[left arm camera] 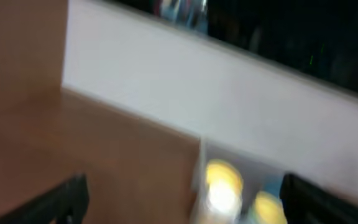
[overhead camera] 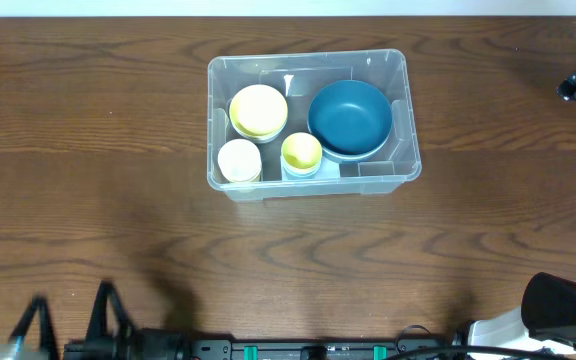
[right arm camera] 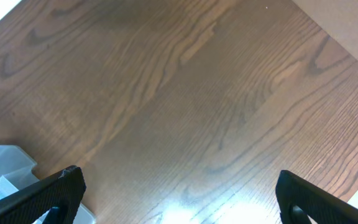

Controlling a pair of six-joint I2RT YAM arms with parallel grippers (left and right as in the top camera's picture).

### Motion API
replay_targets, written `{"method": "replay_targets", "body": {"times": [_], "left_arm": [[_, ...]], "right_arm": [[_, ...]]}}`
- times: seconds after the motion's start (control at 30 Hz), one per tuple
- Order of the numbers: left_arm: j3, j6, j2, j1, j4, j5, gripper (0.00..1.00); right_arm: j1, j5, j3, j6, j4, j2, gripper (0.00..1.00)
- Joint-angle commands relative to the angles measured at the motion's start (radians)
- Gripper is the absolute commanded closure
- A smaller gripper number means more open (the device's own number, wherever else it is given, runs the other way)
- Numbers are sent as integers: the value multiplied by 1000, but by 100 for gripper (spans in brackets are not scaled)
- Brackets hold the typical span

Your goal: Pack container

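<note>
Container (overhead camera: 211,120): mid-table (overhead camera: 88,150). Inside it: blue bowl (overhead camera: 349,118), yellow bowls (overhead camera: 258,110), cream cup (overhead camera: 239,160), yellow cup (overhead camera: 301,152).
Left gripper (overhead camera: 68,316), right gripper (right arm camera: 182,193): well apart from the container, jaws wide, empty.
Packing looks complete; keep clear of the rim.

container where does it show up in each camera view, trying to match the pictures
Overhead: the container sits in the upper middle of the picture, holding yellow bowls.
Left wrist: blurred, at the bottom edge just right of centre, yellow bowls showing inside.
Right wrist: only one clear corner, at the bottom left.
Shared landmark: the brown wooden table, seen in all three views.
</note>
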Motion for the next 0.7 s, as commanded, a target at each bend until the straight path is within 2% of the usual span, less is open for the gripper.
{"method": "replay_targets", "body": {"times": [0.0,0.13,0.27,0.53,0.67], "left_arm": [[-193,-35,-14,6,206,40,2],[-388,8,-14,6,497,102,2],[-546,60,-19,6,691,131,2],[-756,117,-31,6,864,149,2],[-829,193,-31,6,916,171,2]], "right_arm": [[-2,4,-2,14,-2,0,1],[-2,4,-2,14,-2,0,1],[-2,4,-2,14,-2,0,1],[-2,4,-2,14,-2,0,1],[-2,4,-2,14,-2,0,1]]}}
